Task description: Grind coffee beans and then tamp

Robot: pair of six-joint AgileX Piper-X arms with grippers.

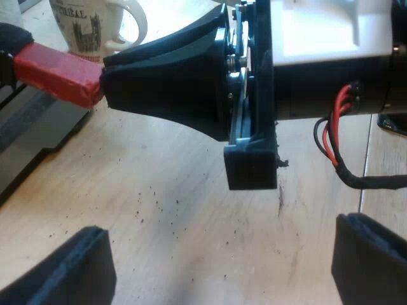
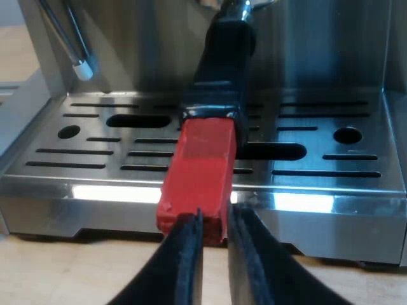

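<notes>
The holder's dark handle (image 2: 222, 57) is locked into the espresso machine's front, and its red end (image 2: 197, 171) juts out over the drip tray (image 2: 95, 152). My right gripper (image 2: 215, 219) is shut to a narrow slit, its tips right at the red end's tip with nothing clasped between them. Seen from my left arm, the right gripper (image 1: 111, 82) butts against the red end (image 1: 54, 73). My left gripper (image 1: 222, 254) hangs open over the wooden table, its fingers (image 1: 76, 267) wide apart and holding nothing.
A white printed mug (image 1: 89, 25) stands beyond the red end. The steam wand (image 2: 70, 44) hangs over the tray's far side. The tray's edge (image 1: 25, 133) lies under the handle. Coffee grounds (image 1: 165, 210) speckle the table.
</notes>
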